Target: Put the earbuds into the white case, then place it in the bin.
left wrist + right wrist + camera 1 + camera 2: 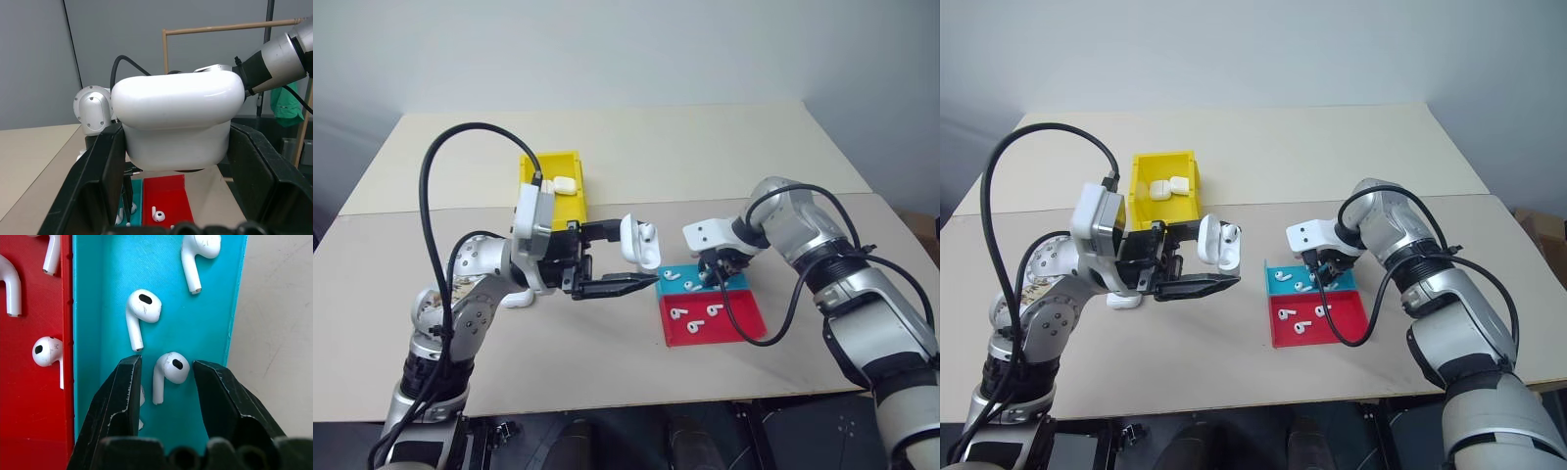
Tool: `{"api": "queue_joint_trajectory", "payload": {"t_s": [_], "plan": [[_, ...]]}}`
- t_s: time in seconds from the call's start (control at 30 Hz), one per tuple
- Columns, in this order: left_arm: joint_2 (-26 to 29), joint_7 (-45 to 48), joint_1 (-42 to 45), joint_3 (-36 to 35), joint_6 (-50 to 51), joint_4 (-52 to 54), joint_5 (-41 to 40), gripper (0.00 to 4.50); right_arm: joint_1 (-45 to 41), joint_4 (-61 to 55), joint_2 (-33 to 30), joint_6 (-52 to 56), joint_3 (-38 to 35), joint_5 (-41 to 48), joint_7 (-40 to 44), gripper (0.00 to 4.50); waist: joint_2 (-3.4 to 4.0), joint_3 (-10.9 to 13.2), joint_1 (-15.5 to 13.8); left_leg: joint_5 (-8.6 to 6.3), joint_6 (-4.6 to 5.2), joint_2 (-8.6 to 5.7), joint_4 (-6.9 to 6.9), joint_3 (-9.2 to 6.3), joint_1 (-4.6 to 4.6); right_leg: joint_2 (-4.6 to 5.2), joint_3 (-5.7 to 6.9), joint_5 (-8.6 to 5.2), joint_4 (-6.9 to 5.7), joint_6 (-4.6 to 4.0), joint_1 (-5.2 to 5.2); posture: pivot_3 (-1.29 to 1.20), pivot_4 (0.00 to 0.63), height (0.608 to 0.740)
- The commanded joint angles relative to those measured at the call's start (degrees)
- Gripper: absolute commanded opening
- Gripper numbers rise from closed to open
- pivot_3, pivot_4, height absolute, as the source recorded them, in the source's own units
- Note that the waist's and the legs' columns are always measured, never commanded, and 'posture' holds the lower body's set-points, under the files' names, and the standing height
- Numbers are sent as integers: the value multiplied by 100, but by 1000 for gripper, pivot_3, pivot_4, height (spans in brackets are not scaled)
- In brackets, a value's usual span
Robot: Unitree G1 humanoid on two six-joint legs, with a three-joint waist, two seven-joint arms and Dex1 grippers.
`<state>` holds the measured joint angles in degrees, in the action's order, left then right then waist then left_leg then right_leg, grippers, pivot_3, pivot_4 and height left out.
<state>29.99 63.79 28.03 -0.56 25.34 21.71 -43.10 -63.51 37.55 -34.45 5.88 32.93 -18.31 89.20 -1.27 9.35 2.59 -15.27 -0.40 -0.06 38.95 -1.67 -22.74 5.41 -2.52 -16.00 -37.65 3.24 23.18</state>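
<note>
Right wrist view: right gripper (166, 377), fingers apart, straddles a tiny glossy white earbud (167, 372) in the cyan tray compartment (210, 308); left gripper (171, 147) clamps the glossy white rounded case (176, 122) (lid open).

This is looking like a robotics lab or test room: a bare beige worktop (607, 147) is standing against a plain grey wall (607, 49), grey partition panels (146, 44) are closing the space, and a light wooden frame (215, 30) is standing beyond.

Glossy white plastic earbuds (168, 371) lie on a finely ridged, matt tray (210, 308).
</note>
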Motion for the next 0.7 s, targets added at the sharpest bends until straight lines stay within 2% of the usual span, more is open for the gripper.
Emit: {"api": "queue_joint_trajectory", "payload": {"t_s": [0.03, 0.2, 0.4, 0.63, 0.7], "plan": [[50, -30, 24, -100, -8, 188, -143, 2828, 46, -150, 15, 125, -48, -11, 134, 2056, 0, 0, -3, 0, 0, 0, 0, 0, 0, 0, 0, 0, 0, 0, 0, 0, 150, 740], [62, -40, -1, -113, -14, 196, -146, 2828, 123, -277, 21, 293, -95, -34, 25, 661, 1, 0, -2, 0, 0, 0, 0, -1, 1, 0, 0, 0, 0, 0, -1, 0, 150, 740], [46, 14, 18, -96, -25, 89, -153, 2828, 99, -516, -79, 853, -543, 256, -40, 619, 0, 0, -8, 0, 0, 0, 2, -2, 1, 0, 1, 0, -3, 0, -2, 0, 150, 740], [-6, 273, 304, -172, -5, -452, -326, 2828, 41, -1611, -229, 3202, -2238, 1696, -343, 619, 0, 0, -19, -1, 2, 0, 2, -6, -7, 1, 3, 0, -4, -1, 5, 0, 150, 740], [-1, 372, 398, -178, -4, -640, -350, 2828, 253, -2219, -176, 3964, -3111, 2316, -770, 619, 0, 0, -25, -2, 3, 0, 2, -7, -8, 1, 5, 0, -4, 0, 5, 0, 150, 740]]}}
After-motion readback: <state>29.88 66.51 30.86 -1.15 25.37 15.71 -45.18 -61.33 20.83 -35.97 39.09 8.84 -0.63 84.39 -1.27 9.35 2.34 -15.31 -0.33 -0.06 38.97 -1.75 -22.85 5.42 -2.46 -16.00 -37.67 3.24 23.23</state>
